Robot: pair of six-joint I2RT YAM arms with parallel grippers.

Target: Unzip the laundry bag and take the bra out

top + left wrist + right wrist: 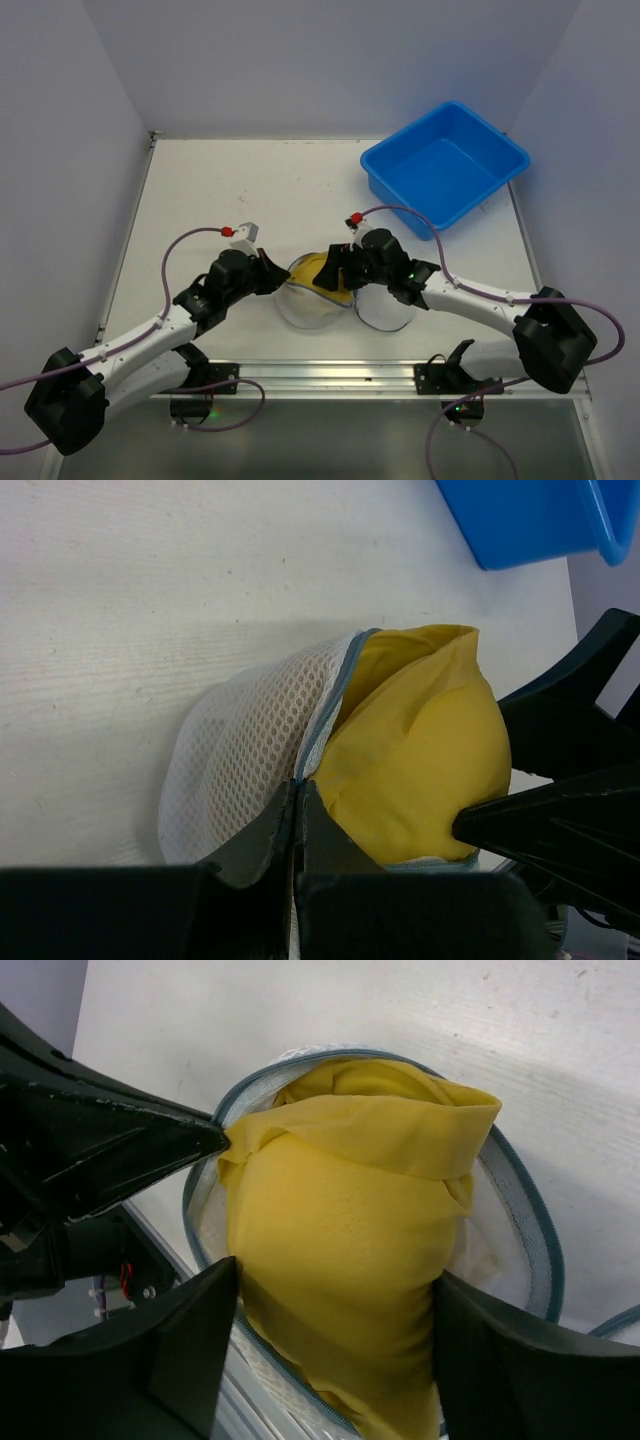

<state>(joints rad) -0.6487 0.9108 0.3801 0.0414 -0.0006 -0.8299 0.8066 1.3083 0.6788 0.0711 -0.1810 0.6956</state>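
While the left gripper point(300, 798) clamps the bag point(240, 750) at its rim, the right gripper point(335, 1335), jaws wide astride the bra point(340, 1200), may pinch mesh too and drag the bag.

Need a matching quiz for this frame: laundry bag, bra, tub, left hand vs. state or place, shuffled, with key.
Things:
1. laundry bag
2. bra
3. tub
4. left hand

States or places:
A. blue, at the far right of the table
B. pinched shut on the bag's edge
C. white mesh, unzipped
D. yellow, bulging out of the bag

Pairs: 1-C, 2-D, 3-A, 4-B
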